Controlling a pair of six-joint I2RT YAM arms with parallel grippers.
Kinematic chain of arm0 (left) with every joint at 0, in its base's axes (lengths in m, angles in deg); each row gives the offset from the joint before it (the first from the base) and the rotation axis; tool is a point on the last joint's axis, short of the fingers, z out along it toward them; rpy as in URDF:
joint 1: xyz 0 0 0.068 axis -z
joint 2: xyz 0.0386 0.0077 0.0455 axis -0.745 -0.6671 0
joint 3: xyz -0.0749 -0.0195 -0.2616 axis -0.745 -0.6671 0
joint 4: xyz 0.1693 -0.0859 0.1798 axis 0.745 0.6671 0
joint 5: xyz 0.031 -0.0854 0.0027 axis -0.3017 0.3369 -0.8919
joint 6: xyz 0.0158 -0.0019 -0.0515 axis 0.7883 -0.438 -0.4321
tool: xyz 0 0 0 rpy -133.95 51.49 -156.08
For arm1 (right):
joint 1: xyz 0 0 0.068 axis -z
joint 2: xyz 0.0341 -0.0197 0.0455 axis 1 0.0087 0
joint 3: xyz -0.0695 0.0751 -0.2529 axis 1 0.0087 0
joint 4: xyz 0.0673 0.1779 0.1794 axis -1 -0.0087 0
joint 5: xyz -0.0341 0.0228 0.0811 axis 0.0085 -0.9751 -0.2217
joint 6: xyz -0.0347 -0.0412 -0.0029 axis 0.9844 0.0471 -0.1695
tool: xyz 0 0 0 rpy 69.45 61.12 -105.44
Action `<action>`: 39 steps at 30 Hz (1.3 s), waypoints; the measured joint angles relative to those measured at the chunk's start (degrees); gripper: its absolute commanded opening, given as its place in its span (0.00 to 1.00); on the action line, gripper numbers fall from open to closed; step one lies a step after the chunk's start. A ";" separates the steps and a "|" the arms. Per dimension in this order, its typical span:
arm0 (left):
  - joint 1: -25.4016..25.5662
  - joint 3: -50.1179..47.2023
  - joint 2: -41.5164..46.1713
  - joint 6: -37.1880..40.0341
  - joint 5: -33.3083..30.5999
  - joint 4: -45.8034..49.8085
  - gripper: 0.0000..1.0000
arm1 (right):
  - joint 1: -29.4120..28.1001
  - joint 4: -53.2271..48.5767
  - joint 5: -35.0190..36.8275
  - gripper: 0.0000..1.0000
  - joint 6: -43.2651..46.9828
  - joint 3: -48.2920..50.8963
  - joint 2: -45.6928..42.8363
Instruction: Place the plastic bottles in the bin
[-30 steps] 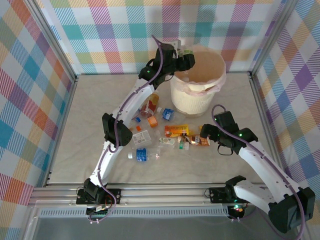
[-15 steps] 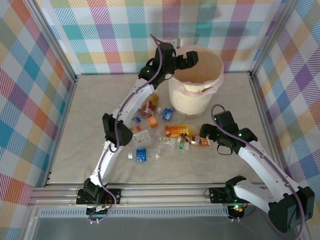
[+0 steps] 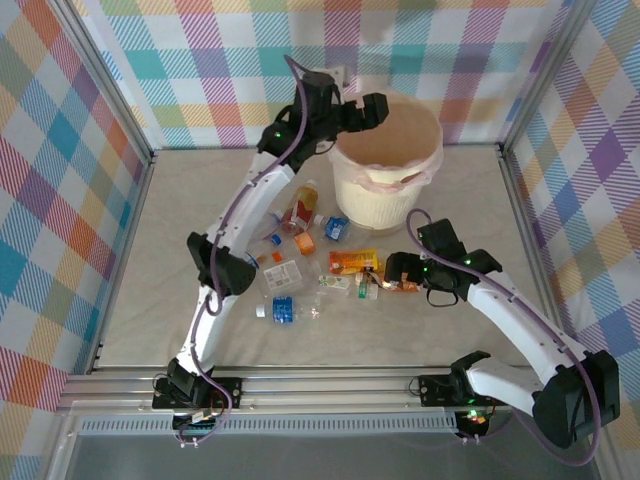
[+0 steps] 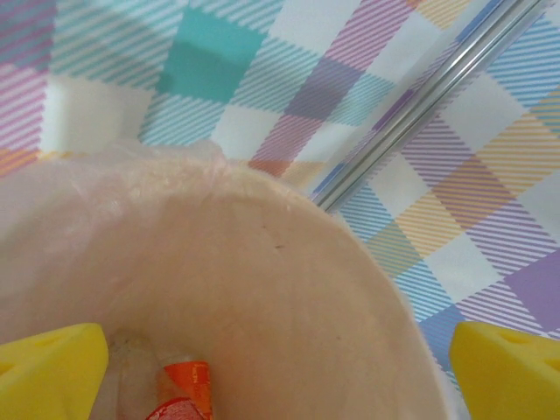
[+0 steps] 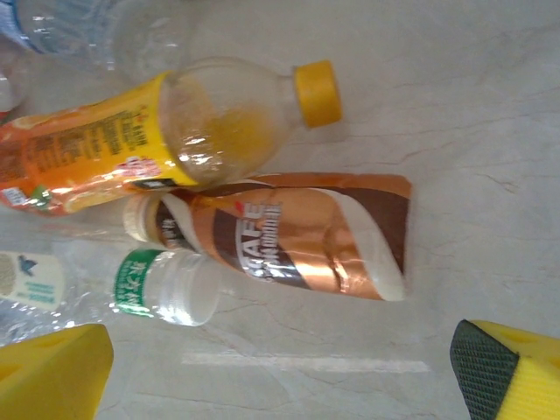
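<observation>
Release is the news from the top view: the left gripper, a second ago half closed above the bin, now hangs over its rim spread wide and empty, so one more bottle has probably gone in. The other plastic bottles lie scattered on the table just in front of the bin. The right gripper, jaws wide, has edged left over their right end. From the left wrist, an orange-labelled bottle rests on the bin's lined bottom. From the right wrist, spread fingers flank a brown coffee bottle lying flat, its long axis across the view and its cap pointing left. This is likely the next pick. A yellow-capped bottle touches it, cap pointing right.
</observation>
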 measured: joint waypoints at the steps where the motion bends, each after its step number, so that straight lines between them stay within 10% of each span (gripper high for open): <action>1: -0.02 0.00 1.68 0.46 -0.28 1.09 1.00 | -0.33 0.35 -0.55 1.00 0.17 0.00 -0.28; 13: -0.07 -20.35 24.22 3.54 -4.52 4.98 1.00 | -13.53 0.72 1.86 1.00 3.28 -2.12 -0.66; 23: -1.27 -70.29 61.07 2.27 -23.19 -0.83 1.00 | -27.91 1.81 4.42 1.00 8.02 -12.50 13.25; 39: -2.60 -102.82 103.19 -16.92 -50.23 6.05 1.00 | -38.60 -0.24 2.95 1.00 17.18 -29.35 36.04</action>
